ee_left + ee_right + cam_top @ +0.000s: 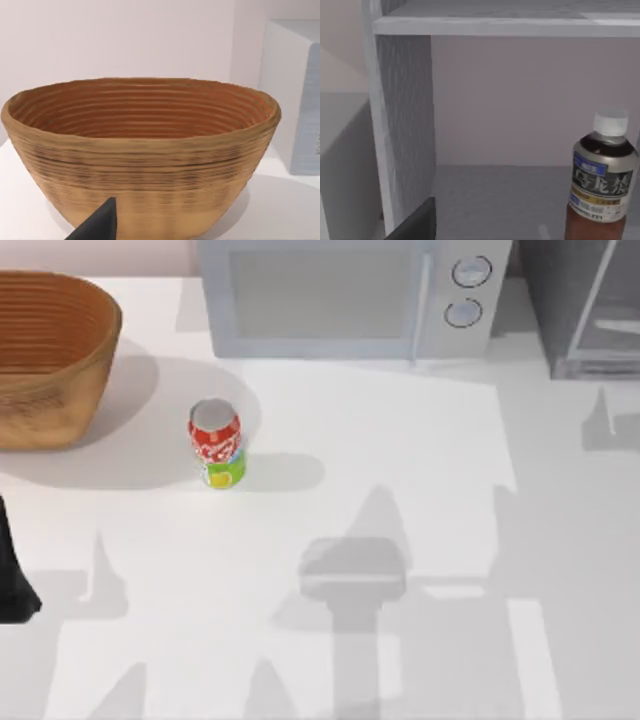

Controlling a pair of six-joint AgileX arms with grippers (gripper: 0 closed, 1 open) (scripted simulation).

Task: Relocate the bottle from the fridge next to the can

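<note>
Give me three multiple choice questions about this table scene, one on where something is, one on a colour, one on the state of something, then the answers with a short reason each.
1. Where does the can stand?
A. inside the basket
B. on the table, right of the basket
C. on top of the microwave

2. What colour is the bottle cap?
A. white
B. red
C. black

3. How is the bottle placed?
A. lying on the table
B. tipped over in the basket
C. upright inside the fridge

Answers: B, the top view shows it on the bare table in front of the microwave; A, the right wrist view shows a white cap; C, it stands on the fridge floor.
</note>
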